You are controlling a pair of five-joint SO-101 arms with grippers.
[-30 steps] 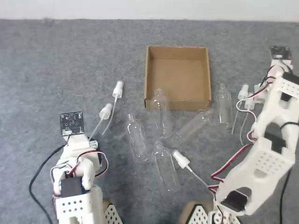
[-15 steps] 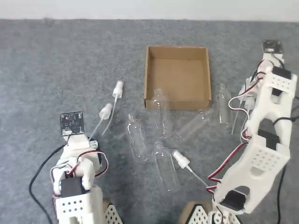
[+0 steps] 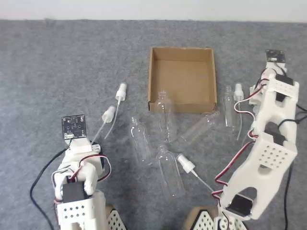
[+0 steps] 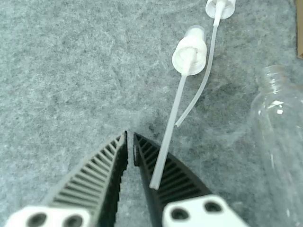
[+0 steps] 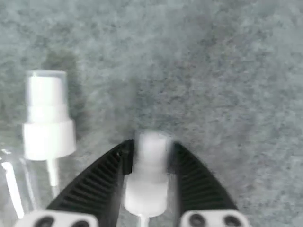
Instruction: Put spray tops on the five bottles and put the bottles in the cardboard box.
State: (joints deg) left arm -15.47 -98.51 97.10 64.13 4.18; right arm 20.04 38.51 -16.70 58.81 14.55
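Carpet (image 3: 57, 62) grey (fuzzy) under cardboard box (image 3: 182, 76); pale strip (image 3: 144, 9) beyond.

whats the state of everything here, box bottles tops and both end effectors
cardboard box: open top, empty
bottle right of the box: uncapped, lying down
four bottles in front of the box: uncapped, lying down
spray tops on the table: five, loose, off the bottles
left end effector: shut, empty
right end effector: closing on a spray top

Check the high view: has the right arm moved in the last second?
Yes; the right arm swung left, closer to the box.
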